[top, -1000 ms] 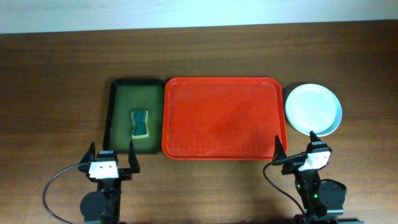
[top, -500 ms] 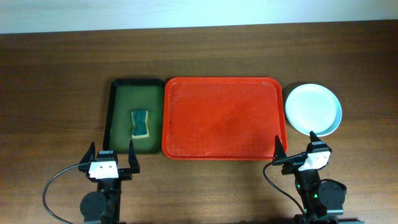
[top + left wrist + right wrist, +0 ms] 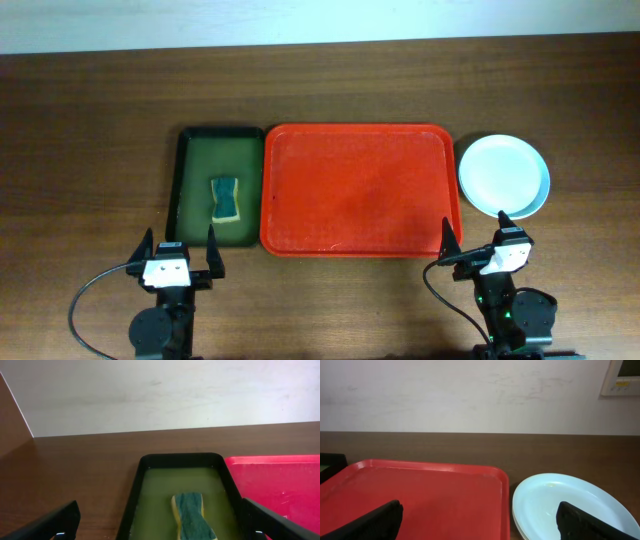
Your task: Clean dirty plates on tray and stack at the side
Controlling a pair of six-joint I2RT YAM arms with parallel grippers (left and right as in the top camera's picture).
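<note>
The red tray (image 3: 360,190) lies in the middle of the table with nothing on it; it also shows in the right wrist view (image 3: 415,495). The plates (image 3: 503,176) sit stacked on the wood just right of the tray, a white one on top of a pale blue-green one (image 3: 567,505). My left gripper (image 3: 177,252) stands open near the front edge, below the green tray. My right gripper (image 3: 475,240) stands open near the tray's front right corner, with the plate stack just beyond its right finger. Neither holds anything.
A narrow dark green tray (image 3: 218,185) lies against the red tray's left side, holding a green-and-yellow sponge (image 3: 227,198), also in the left wrist view (image 3: 192,517). A pale wall bounds the table's far edge.
</note>
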